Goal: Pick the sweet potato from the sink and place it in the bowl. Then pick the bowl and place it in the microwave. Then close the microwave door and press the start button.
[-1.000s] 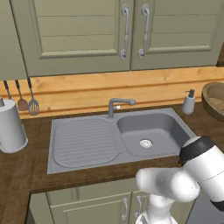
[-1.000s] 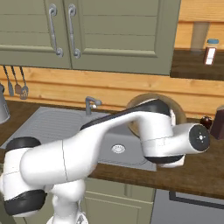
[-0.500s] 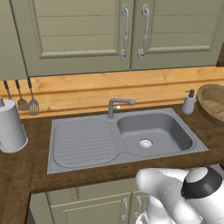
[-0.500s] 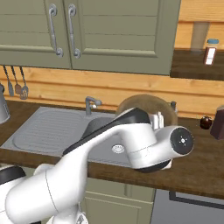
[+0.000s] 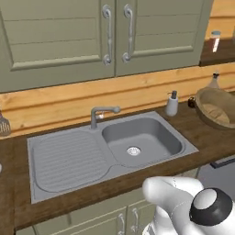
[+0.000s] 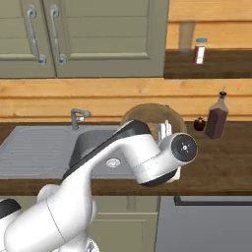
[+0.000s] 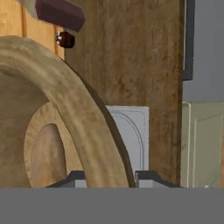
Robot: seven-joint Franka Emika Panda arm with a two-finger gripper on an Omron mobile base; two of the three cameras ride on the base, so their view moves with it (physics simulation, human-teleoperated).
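**Two jaws astride the bowl's rim**

I find the wide tan wooden-look bowl [image 7: 65,113] held up above the brown wooden table [image 7: 144,57], right of the grey metal sink [image 5: 69,160]. Its thick rim runs up between the jaws, one fingertip [image 7: 72,177] inside, one outside. They clamp it. An orange-brown sweet potato [image 7: 46,157] lies inside.

White soap dispenser [image 5: 171,102] on the wooden counter [image 5: 197,126], dark brown bottle [image 6: 216,118] further along.
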